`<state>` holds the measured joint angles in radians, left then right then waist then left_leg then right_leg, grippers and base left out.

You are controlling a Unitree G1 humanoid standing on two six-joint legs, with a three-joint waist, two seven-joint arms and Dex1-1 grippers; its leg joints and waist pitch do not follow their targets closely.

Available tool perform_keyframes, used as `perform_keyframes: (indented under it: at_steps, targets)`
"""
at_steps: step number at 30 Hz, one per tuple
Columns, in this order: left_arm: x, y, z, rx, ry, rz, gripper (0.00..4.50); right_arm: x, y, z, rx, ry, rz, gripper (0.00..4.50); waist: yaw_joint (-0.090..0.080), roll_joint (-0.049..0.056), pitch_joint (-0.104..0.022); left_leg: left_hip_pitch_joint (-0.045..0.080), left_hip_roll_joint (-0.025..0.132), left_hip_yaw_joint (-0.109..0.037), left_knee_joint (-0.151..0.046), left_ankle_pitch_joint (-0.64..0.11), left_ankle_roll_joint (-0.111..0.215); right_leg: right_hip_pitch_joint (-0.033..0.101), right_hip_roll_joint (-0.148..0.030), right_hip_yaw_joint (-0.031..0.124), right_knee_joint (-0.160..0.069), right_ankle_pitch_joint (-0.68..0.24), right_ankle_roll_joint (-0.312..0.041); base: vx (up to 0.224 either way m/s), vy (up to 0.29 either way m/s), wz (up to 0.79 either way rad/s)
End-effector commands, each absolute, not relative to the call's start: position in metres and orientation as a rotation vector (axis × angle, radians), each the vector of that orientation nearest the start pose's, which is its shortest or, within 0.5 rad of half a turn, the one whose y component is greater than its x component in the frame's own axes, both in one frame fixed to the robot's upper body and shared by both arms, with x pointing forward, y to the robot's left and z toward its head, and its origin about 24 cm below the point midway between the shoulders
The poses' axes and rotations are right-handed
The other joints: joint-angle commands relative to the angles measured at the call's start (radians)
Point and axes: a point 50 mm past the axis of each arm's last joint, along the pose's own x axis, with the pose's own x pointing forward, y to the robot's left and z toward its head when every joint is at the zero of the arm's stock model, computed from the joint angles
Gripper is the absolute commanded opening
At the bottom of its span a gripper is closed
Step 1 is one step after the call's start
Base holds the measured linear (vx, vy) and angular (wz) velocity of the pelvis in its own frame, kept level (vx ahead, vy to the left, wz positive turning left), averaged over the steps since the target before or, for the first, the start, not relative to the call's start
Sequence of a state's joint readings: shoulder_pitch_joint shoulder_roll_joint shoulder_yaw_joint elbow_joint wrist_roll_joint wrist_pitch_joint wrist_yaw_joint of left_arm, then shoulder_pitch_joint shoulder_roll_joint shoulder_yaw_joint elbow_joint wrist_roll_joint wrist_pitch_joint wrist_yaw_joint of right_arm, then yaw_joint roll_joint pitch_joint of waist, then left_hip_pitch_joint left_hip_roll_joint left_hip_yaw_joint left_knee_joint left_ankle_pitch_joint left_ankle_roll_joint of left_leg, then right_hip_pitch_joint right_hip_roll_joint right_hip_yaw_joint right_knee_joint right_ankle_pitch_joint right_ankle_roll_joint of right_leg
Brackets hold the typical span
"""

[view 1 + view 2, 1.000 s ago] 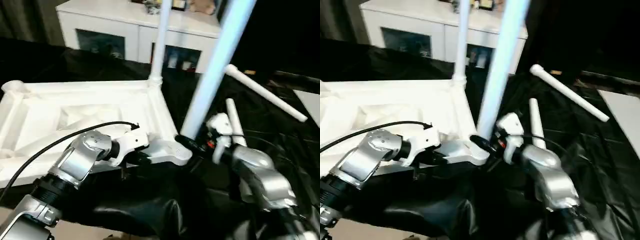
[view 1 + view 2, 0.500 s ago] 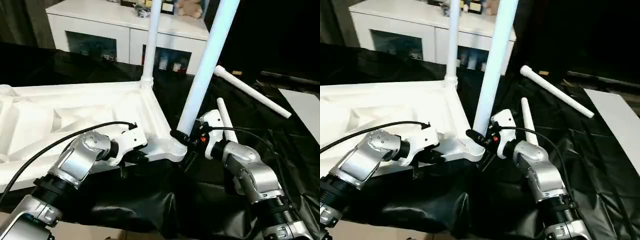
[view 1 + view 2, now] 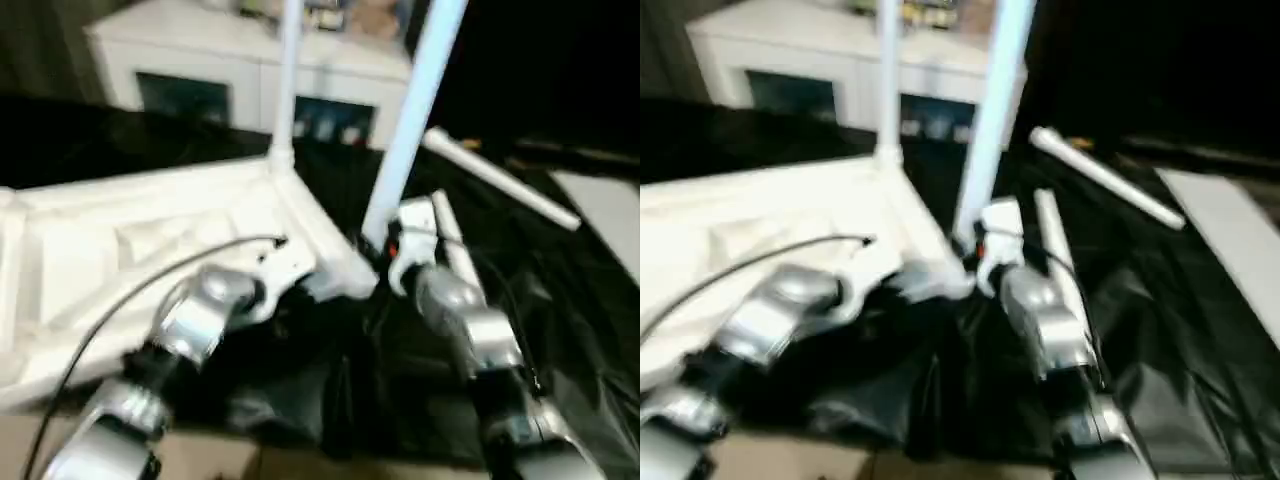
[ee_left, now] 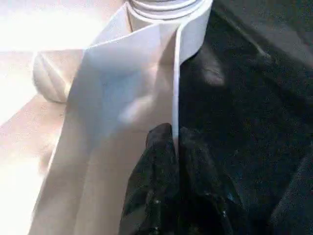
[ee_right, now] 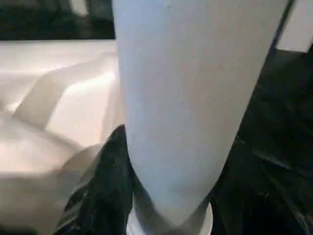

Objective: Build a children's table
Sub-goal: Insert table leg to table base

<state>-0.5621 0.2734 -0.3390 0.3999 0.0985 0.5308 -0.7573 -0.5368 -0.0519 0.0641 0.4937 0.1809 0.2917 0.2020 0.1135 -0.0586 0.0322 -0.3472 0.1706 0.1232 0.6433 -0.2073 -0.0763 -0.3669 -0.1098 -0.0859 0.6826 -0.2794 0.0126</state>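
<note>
Children's table top (image 3: 150, 225) lies upside down on black sheeting (image 3: 560, 300), ribs up, two legs standing in its corners. Behind it we note a white cabinet (image 3: 230, 70); two loose legs (image 3: 500, 180) lie on the sheeting to our right. Left gripper (image 4: 175, 139) pinches the top's thin rim, a detail given by its wrist view. Right gripper (image 5: 171, 176) clasps the near leg (image 5: 195, 98) just above its socket, blocking what lies beyond.
</note>
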Motion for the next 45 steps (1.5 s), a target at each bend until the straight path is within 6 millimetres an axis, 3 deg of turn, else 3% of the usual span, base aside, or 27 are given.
perform_keyframes:
  at_steps: [1, 2, 3, 4, 5, 6, 7, 8, 11, 13, 16, 17, 18, 21, 26, 27, 28, 30, 32, 33, 35, 41, 45]
  targets:
    - [0.332, 0.112, 0.06, 0.424, 0.52, -0.777, 0.0, 0.316, -0.112, -0.01, 0.071, 0.582, 0.277, 1.84, -0.005, 0.009, -0.029, -0.01, 0.053, -0.014, -0.121, -0.158, -0.073, -0.002, -0.04, 0.053, -0.14, -0.432, -0.089, 0.0, 0.0, 0.0]
    - [0.334, 0.1, 0.063, 0.391, 0.51, -0.763, 0.0, 0.32, -0.105, -0.009, 0.081, 0.584, 0.258, 1.84, -0.018, -0.003, -0.03, 0.013, 0.063, -0.007, -0.128, -0.246, -0.072, -0.011, -0.031, 0.055, -0.131, -0.33, -0.103, 0.0, 0.0, 0.0]
    - [0.334, 0.097, 0.064, 0.383, 0.504, -0.758, 0.0, 0.321, -0.104, -0.009, 0.084, 0.585, 0.253, 1.84, -0.021, 0.017, -0.029, 0.023, 0.057, 0.004, -0.138, -0.339, -0.07, -0.01, -0.033, 0.061, -0.135, -0.247, -0.158, -0.05, -0.04, 0.33]
    - [0.336, 0.079, 0.069, 0.34, 0.481, -0.736, 0.0, 0.325, -0.095, -0.007, 0.102, 0.591, 0.229, 1.84, -0.03, 0.012, -0.032, 0.013, 0.056, 0.009, -0.143, -0.34, -0.062, 0.002, -0.033, 0.067, -0.136, -0.239, -0.173, 0.0, 0.0, 0.0]
    - [0.338, 0.065, 0.072, 0.306, 0.463, -0.715, 0.0, 0.328, -0.088, -0.007, 0.112, 0.598, 0.207, 1.84, -0.028, 0.015, -0.031, 0.014, 0.057, 0.01, -0.147, -0.35, -0.063, 0.001, -0.035, 0.067, -0.145, -0.263, -0.168, 0.0, 0.0, 0.0]
    - [0.338, 0.065, 0.072, 0.306, 0.463, -0.715, 0.0, 0.328, -0.088, -0.007, 0.112, 0.598, 0.207, 1.84, -0.034, 0.011, -0.029, 0.006, 0.056, 0.009, -0.148, -0.367, -0.069, 0.003, -0.036, 0.067, -0.148, -0.302, -0.15, 0.0, 0.0, 0.0]
    - [0.34, 0.05, 0.077, 0.278, 0.436, -0.704, 0.0, 0.33, -0.083, -0.006, 0.12, 0.605, 0.176, 1.84, -0.031, 0.002, -0.028, 0.006, 0.056, 0.009, -0.151, -0.38, -0.065, 0.002, -0.039, 0.066, -0.157, -0.33, -0.123, 0.0, 0.0, 0.0]
    - [0.34, 0.05, 0.077, 0.278, 0.436, -0.704, 0.0, 0.33, -0.083, -0.006, 0.12, 0.605, 0.176, 1.84, -0.032, 0.002, -0.03, 0.009, 0.054, 0.008, -0.149, -0.391, -0.062, 0.001, -0.042, 0.066, -0.16, -0.353, -0.111, -0.009, 0.054, 0.05]
    - [0.342, 0.033, 0.087, 0.261, 0.365, -0.719, 0.0, 0.331, -0.082, -0.009, 0.119, 0.619, 0.133, 1.84, -0.025, 0.003, -0.038, 0.003, 0.053, 0.014, -0.15, -0.305, -0.04, 0.006, -0.045, 0.071, -0.159, -0.283, -0.102, 0.0, 0.0, 0.0]
    - [0.342, 0.022, 0.096, 0.22, 0.325, -0.733, 0.0, 0.332, -0.082, -0.01, 0.123, 0.622, 0.11, 1.84, -0.024, 0.004, -0.039, -0.004, 0.056, 0.018, -0.152, -0.239, -0.036, 0.012, -0.038, 0.07, -0.149, -0.149, -0.123, 0.0, 0.0, 0.0]
    - [0.341, 0.016, 0.099, 0.199, 0.32, -0.745, 0.0, 0.333, -0.082, -0.009, 0.133, 0.618, 0.101, 1.84, -0.023, 0.006, -0.042, -0.009, 0.053, 0.021, -0.15, -0.209, -0.025, 0.021, -0.039, 0.069, -0.141, -0.048, -0.136, 0.017, 0.008, 0.01]
    - [0.34, 0.014, 0.099, 0.2, 0.329, -0.743, 0.0, 0.334, -0.081, -0.008, 0.137, 0.611, 0.1, 1.84, -0.022, 0.013, -0.044, -0.008, 0.053, 0.021, -0.149, -0.197, -0.023, 0.022, -0.038, 0.069, -0.139, -0.024, -0.139, 0.0, 0.0, 0.0]
    - [0.339, 0.014, 0.097, 0.206, 0.343, -0.742, 0.0, 0.335, -0.08, -0.008, 0.141, 0.605, 0.105, 1.84, -0.025, 0.008, -0.045, -0.009, 0.054, 0.023, -0.148, -0.183, -0.018, 0.023, -0.038, 0.067, -0.137, 0.009, -0.147, 0.0, 0.0, 0.0]
    - [0.339, 0.018, 0.093, 0.204, 0.37, -0.728, 0.0, 0.338, -0.077, -0.004, 0.167, 0.578, 0.119, 1.84, -0.026, 0.008, -0.044, -0.009, 0.052, 0.027, -0.148, -0.165, -0.003, 0.026, -0.038, 0.067, -0.139, 0.03, -0.158, 0.0, 0.0, 0.0]
    - [0.342, 0.022, 0.094, 0.193, 0.363, -0.704, 0.0, 0.343, -0.077, 0.003, 0.155, 0.513, 0.141, 1.84, -0.026, 0.007, -0.039, -0.006, 0.055, 0.028, -0.155, -0.233, -0.008, 0.021, -0.041, 0.069, -0.153, -0.099, -0.143, 0.0, 0.0, 0.0]
    - [0.342, 0.023, 0.094, 0.194, 0.364, -0.702, 0.0, 0.344, -0.076, 0.006, 0.163, 0.491, 0.164, 2.4, -0.027, 0.001, -0.039, -0.008, 0.056, 0.028, -0.155, -0.236, -0.009, 0.021, -0.041, 0.068, -0.154, -0.109, -0.138, 0.0, 0.0, 0.0]
    - [0.342, 0.025, 0.094, 0.195, 0.364, -0.698, 0.0, 0.346, -0.076, 0.008, 0.169, 0.474, 0.17, 2.54, -0.026, 0.002, -0.038, -0.008, 0.056, 0.027, -0.155, -0.237, -0.009, 0.021, -0.041, 0.068, -0.153, -0.114, -0.136, 0.0, 0.0, 0.0]
    - [0.343, 0.029, 0.094, 0.202, 0.362, -0.695, 0.0, 0.35, -0.078, 0.016, 0.168, 0.427, 0.191, 2.61, -0.028, 0.004, -0.041, -0.01, 0.056, 0.027, -0.155, -0.221, 0.0, 0.022, -0.041, 0.069, -0.151, -0.089, -0.139, 0.0, 0.0, 0.0]
    - [0.343, 0.029, 0.094, 0.203, 0.361, -0.693, 0.0, 0.351, -0.079, 0.018, 0.165, 0.416, 0.197, 2.89, -0.023, 0.0, -0.053, -0.014, 0.055, 0.029, -0.142, -0.116, 0.015, 0.032, -0.041, 0.069, -0.133, 0.055, -0.159, 0.0, 0.0, 0.0]
    - [0.343, 0.03, 0.094, 0.204, 0.36, -0.692, 0.0, 0.352, -0.079, 0.019, 0.164, 0.404, 0.202, 2.98, -0.025, -0.001, -0.055, -0.017, 0.05, 0.032, -0.133, -0.03, 0.045, 0.03, -0.033, 0.067, -0.12, 0.183, -0.18, 0.0, 0.0, 0.0]
    - [0.343, 0.031, 0.094, 0.207, 0.359, -0.693, 0.0, 0.354, -0.081, 0.024, 0.155, 0.373, 0.218, 3.1, -0.024, 0.001, -0.051, -0.018, 0.048, 0.039, -0.128, -0.002, 0.092, 0.03, -0.035, 0.066, -0.119, 0.246, -0.213, 0.0, 0.0, 0.0]
    - [0.343, 0.039, 0.093, 0.223, 0.356, -0.705, 0.0, 0.357, -0.089, 0.041, 0.122, 0.249, 0.322, 3.54, -0.024, 0.004, -0.047, -0.014, 0.057, 0.041, -0.132, -0.055, 0.097, 0.028, -0.039, 0.067, -0.125, 0.15, -0.237, 0.0, 0.0, 0.0]
    - [0.345, 0.045, 0.092, 0.233, 0.362, -0.709, 0.0, 0.353, -0.094, 0.046, 0.106, 0.208, 0.381, 3.9, -0.023, 0.004, -0.046, -0.016, 0.057, 0.041, -0.129, -0.033, 0.101, 0.032, -0.039, 0.067, -0.122, 0.167, -0.246, 0.0, 0.0, 0.0]
